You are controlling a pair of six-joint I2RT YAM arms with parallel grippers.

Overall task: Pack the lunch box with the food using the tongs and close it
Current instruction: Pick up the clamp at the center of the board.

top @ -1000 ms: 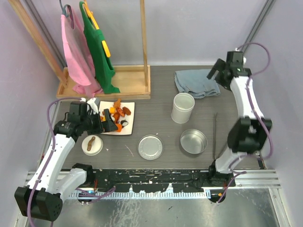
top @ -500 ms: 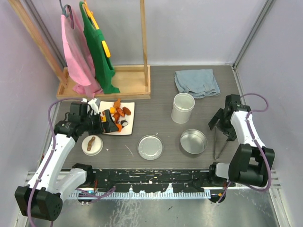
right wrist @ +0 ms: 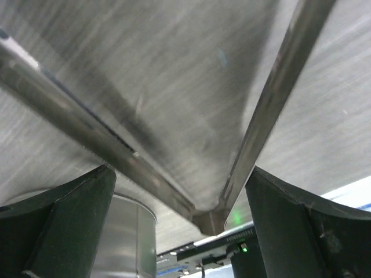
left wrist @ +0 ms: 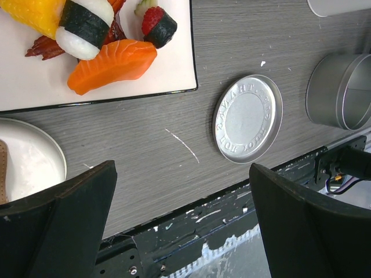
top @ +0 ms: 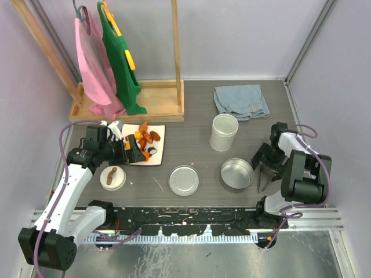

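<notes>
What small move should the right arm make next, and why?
Probably lower the right gripper a little and close it on the long slim grey metal tongs. Its jaws stand open and hold nothing. In the wrist view the tongs lie on the table, with their joined end between the two fingers.

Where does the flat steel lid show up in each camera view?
Top view: the flat steel lid lies low in the middle, just above the arm bases.
Left wrist: right of centre.
Right wrist: not in it.
Shared landmark: the steel tin, right of the lid from above, at the left wrist's right edge, bottom left in the right wrist.
</notes>
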